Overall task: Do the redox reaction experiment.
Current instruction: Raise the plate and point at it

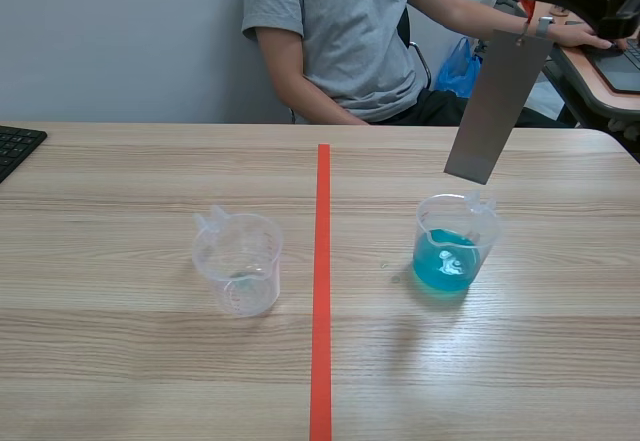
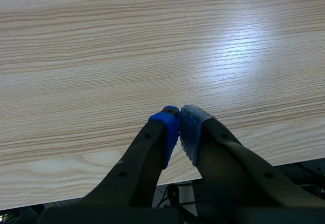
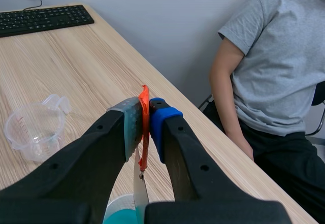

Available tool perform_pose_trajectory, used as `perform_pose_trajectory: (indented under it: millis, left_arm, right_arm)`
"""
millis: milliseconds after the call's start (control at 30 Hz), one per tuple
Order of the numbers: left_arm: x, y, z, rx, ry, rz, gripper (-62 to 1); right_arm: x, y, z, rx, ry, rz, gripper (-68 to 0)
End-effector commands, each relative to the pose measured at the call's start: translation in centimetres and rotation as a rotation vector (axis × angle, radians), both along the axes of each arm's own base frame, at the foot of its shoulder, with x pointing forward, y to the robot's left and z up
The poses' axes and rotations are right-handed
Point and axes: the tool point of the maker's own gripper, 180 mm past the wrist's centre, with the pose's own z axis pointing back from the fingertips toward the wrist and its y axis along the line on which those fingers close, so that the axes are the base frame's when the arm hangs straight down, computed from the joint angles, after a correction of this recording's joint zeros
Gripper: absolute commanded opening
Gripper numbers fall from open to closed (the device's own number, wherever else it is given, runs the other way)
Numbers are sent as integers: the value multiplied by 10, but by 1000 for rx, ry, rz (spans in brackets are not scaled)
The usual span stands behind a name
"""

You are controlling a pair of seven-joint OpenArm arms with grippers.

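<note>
Holds the grey metal strip (image 1: 497, 106) by its orange-red tag (image 3: 144, 132), with the right end effector (image 3: 145, 113) clamped on that tag. Hangs with long axis near vertical, slightly tilted, lower end above the rim of the blue-liquid beaker (image 1: 455, 246) and apart from it. Calls, probably, for a straight lowering into the liquid. Leaves the empty beaker (image 1: 238, 261) well apart, toward the left arm's side. Shows the left end effector (image 2: 179, 127) closed on nothing over bare surface (image 2: 101, 41), clearly the farther one
</note>
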Motion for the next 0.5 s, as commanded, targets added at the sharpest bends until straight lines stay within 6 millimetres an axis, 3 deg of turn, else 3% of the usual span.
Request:
perform_pose_trajectory:
  millis: [0,467]
  left_arm:
    - [4,-2,4,-4,-24,-8,-563]
    - [8,-4,7,-9,-23,-56,-563]
  right_arm:
    - [-1,-1,20,-1,-56,3,-664]
    - [-4,4,23,-5,-55,15,-664]
